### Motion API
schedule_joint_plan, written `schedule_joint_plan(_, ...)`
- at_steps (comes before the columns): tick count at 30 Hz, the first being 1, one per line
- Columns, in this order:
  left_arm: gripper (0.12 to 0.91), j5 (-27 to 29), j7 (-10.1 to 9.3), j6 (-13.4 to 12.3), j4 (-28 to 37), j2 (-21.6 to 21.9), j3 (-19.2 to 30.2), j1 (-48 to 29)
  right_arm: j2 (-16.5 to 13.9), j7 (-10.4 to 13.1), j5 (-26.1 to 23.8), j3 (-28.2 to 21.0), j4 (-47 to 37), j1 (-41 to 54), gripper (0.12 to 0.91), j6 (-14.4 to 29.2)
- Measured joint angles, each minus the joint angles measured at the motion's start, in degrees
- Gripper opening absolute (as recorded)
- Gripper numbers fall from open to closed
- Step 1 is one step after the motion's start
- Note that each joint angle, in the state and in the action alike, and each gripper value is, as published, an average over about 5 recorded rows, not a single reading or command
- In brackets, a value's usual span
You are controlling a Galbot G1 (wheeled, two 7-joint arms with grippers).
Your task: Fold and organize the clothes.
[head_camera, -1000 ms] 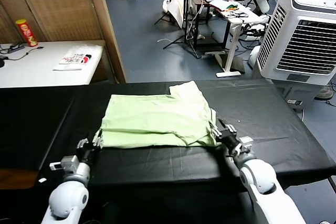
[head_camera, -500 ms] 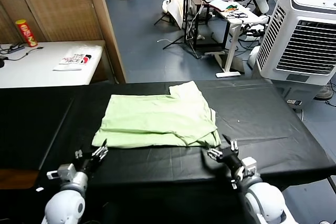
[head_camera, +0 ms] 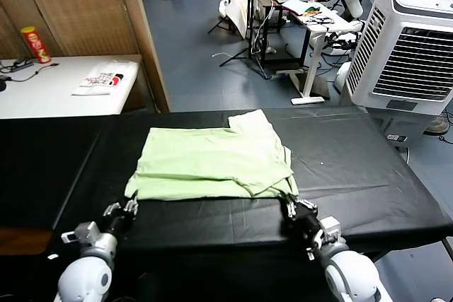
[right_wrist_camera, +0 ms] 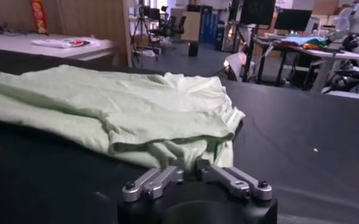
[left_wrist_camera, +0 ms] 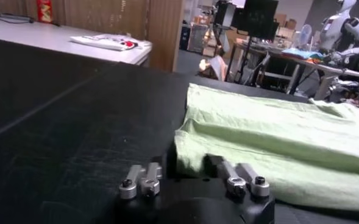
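Right, the biggest thing in front of me is the black-covered table, running across the whole head view, and the pale green shirt lies folded flat on its middle, with a sleeve sticking out at the far right corner. Behind the table at the left I see a white side table carrying a white printed item and a red can, well apart from the shirt. A large white air cooler stands at the far right of the room. My left gripper sits low on the table just at the shirt's near-left corner; in the left wrist view its fingers are about half open with the shirt's folded edge right ahead of them, and I cannot tell whether any cloth is pinched. My right gripper is at the near-right corner, its fingers closed, their tips meeting right at the rumpled hem of the shirt; whether they hold fabric I cannot make out either.
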Motion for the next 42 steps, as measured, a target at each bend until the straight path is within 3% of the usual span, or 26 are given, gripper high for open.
schedule_joint_plan(7,0.136,4.7,-4.91,4.3,-5.6,-1.4,0.1,4.2,-2.7,0.2,2.1,2.2,3.9,-3.7,0.126,-3.7)
schedule_joint_plan(18,0.136,7.3,-4.74,5.1,-14.1,0.5,-1.4,13.2,-3.4,-0.2,1.6,5.3,9.8,-12.5,0.133,-5.3)
schedule_joint_plan(21,0.136,7.3,-4.75,5.1,-15.5,0.6,-2.1,15.7,-3.2,-1.0,0.8,5.4,10.6,-14.0,0.211,-5.6)
schedule_joint_plan(24,0.152,7.2,-4.91,5.5,-16.7,0.5,-2.8,17.7,-3.1,-2.0,-0.2,5.4,11.5,-15.2,0.368,-5.9)
schedule_joint_plan(27,0.262,7.0,-4.99,5.9,-17.7,0.3,-3.3,19.3,-3.2,-2.2,-0.5,5.8,12.9,-16.4,0.535,-6.2)
schedule_joint_plan(32,0.544,7.0,-5.21,7.2,-19.4,0.0,-4.5,20.6,-4.0,-1.8,0.8,7.6,16.6,-18.1,0.762,-6.5)
schedule_joint_plan(37,0.766,6.8,-4.10,8.7,-20.9,0.2,-6.4,20.0,-5.1,0.0,3.9,9.2,17.9,-16.0,0.796,-4.2)
schedule_joint_plan(42,0.797,4.9,-2.75,8.1,-19.6,1.3,-7.5,15.9,-6.2,1.9,4.4,7.3,13.1,-7.7,0.798,-3.4)
